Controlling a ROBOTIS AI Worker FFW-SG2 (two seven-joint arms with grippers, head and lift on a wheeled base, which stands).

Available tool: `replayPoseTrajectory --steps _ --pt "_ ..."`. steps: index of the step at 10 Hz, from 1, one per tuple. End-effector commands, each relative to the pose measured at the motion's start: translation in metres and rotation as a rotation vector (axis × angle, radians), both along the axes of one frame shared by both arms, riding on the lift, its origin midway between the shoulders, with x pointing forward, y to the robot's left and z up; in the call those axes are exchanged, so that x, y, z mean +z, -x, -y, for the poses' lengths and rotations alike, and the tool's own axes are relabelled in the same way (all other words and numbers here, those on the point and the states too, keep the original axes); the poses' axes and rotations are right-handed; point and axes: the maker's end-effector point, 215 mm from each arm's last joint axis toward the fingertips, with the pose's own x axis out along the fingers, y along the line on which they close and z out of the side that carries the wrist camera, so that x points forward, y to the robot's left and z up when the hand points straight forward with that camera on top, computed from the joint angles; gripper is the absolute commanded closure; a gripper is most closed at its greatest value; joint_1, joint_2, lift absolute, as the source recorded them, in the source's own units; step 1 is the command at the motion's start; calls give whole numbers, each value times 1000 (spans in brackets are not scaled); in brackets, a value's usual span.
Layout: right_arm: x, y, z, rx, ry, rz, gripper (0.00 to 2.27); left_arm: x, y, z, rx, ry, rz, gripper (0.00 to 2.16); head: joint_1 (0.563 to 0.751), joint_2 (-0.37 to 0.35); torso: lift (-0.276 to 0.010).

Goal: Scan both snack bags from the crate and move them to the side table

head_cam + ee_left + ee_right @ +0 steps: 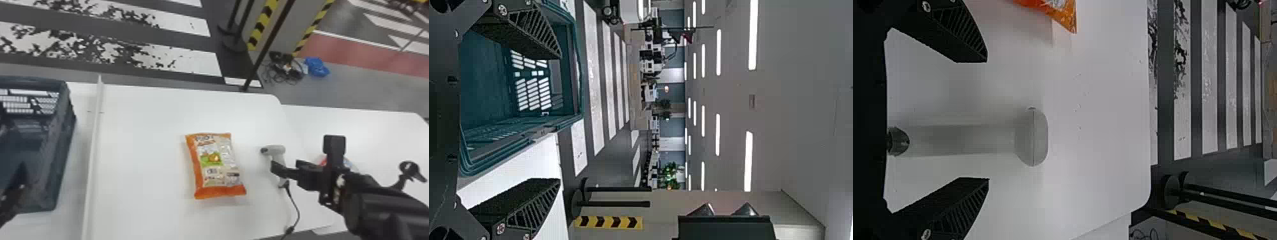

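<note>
An orange snack bag point(215, 166) is lying flat on the middle white worktop point(143, 143), between the crate and the barcode scanner, its longer sides running roughly toward the robot. The dark teal crate point(65, 134) is standing to the left, past a raised white edge point(94, 143).

The left gripper point(12, 199) is hanging at the near part of the crate. Its jaws are standing wide apart and pinching nothing, with the crate's slotted wall showing beyond them in the left wrist view.

The right gripper point(282, 170) is hovering by the grey-white scanner point(276, 149), to the right of the bag. Its jaws are spreading to either side of the handle, with a gap on both sides. A black cable point(297, 210) is running from the scanner's handle toward the near edge.

Farther right, a red, white and blue item point(350, 164) is resting on the side worktop point(376, 131), mostly hidden behind the right gripper; what it is cannot be told. Beyond the worktops, tangled cables point(284, 70) and something blue point(316, 67) are lying on the floor.
</note>
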Motion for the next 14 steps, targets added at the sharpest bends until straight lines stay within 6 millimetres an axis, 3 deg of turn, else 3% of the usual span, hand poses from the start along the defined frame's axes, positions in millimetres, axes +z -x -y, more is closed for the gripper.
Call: replayPoseTrajectory --steps 1,2,4,9,13,14 --pt "8 12 -30 16 -195 -22 76 -1 0 0 1 0 -1 124 695 -324 -75" --pt "9 19 -54 50 -305 -56 80 -2 0 0 1 0 -3 124 695 -295 -75" --pt "6 21 -82 94 -379 -91 80 -2 0 0 0 -1 -3 124 695 -249 -75" --pt "-30 12 -141 228 -493 -190 97 -3 0 0 0 -1 -4 124 695 -155 -75" --pt "-44 0 -149 318 -484 -215 103 -4 1 -1 2 0 -7 124 695 -100 -75" --pt "-50 1 -150 330 -463 -230 394 -4 0 -1 2 0 -7 124 695 -98 -75"
